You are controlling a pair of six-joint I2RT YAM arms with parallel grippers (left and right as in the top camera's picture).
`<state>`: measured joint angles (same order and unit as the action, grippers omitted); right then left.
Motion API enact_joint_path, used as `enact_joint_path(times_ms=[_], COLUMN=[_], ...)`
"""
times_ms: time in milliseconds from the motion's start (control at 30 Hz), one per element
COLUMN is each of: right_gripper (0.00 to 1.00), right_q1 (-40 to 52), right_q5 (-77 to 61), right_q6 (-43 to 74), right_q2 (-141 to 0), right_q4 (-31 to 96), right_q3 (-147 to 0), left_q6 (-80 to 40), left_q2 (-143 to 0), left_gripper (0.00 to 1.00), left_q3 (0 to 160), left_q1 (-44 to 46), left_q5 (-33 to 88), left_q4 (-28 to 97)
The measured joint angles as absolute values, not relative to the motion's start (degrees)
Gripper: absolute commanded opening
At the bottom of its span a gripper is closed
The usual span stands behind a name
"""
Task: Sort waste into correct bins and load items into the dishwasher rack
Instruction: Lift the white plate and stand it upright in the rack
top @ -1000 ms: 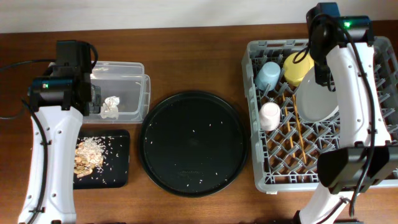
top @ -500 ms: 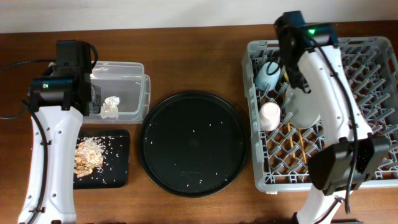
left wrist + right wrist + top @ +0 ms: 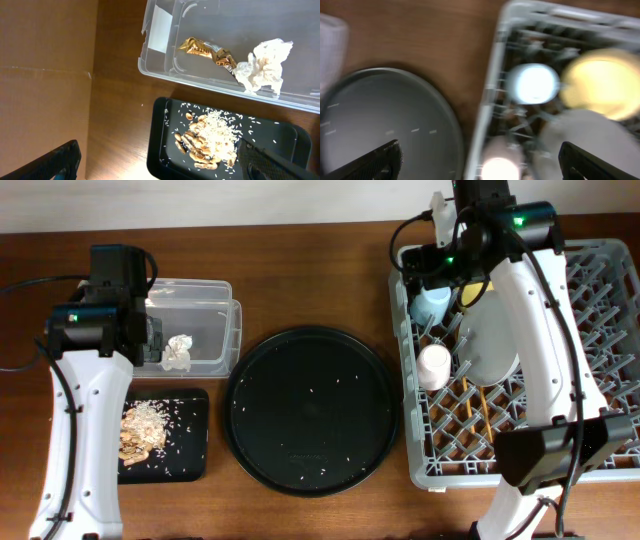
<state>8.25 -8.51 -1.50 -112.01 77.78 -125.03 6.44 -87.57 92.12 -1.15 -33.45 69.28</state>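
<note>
Both my end effectors stand open and hold nothing. My left end effector (image 3: 160,165) hangs over the left of the worktop (image 3: 300,260). There the gold-brown wrapper (image 3: 207,51) and the white tissue (image 3: 265,65) lie touching in the clear box (image 3: 232,330). The food scraps (image 3: 207,142) sit in the shallow black tray (image 3: 190,450) just beside it. My right end effector (image 3: 482,165) is above the dishwasher rack (image 3: 455,470) at its left rear. In the rack are the blue cup (image 3: 431,305), pink cup (image 3: 434,366), yellow bowl (image 3: 600,82), plate (image 3: 490,350) and chopsticks (image 3: 477,405). A round black tray (image 3: 310,410) lies between the box and the rack.
</note>
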Motion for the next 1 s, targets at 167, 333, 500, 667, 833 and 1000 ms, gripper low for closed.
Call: enact_joint_path(times_ms=[167,333,500,667,833,1000], right_gripper=[0.99,0.98,0.98,0.98,0.98,0.98], right_q1=[8.3,8.3,8.3,8.3,8.3,8.3], right_q5=[-15.3,-16.2,-16.2,-16.2,-16.1,-15.5], right_q6=[-1.5,-1.5,-1.5,-1.5,-1.5,-1.5], right_q2=[-112.0,-112.0,-112.0,-109.6,-86.4,-63.2], right_q4=[77.7,77.8,77.7,77.7,77.2,76.9], right_q3=[-125.0,-125.0,-125.0,-124.9,-125.1,-125.9], left_q6=[6.4,6.4,6.4,6.4,6.4,6.4], left_q2=[-87.6,-87.6,-87.6,-87.6,-87.6,-87.6], left_gripper=[0.99,0.99,0.99,0.99,0.99,0.99], left_q3=[92.1,92.1,92.1,92.1,92.1,92.1], left_q1=[-1.1,-1.1,-1.1,-1.1,-1.1,-1.1], left_q5=[-33.5,-33.5,-33.5,-33.5,-33.5,-33.5], left_q4=[69.3,69.3,69.3,69.3,69.3,69.3])
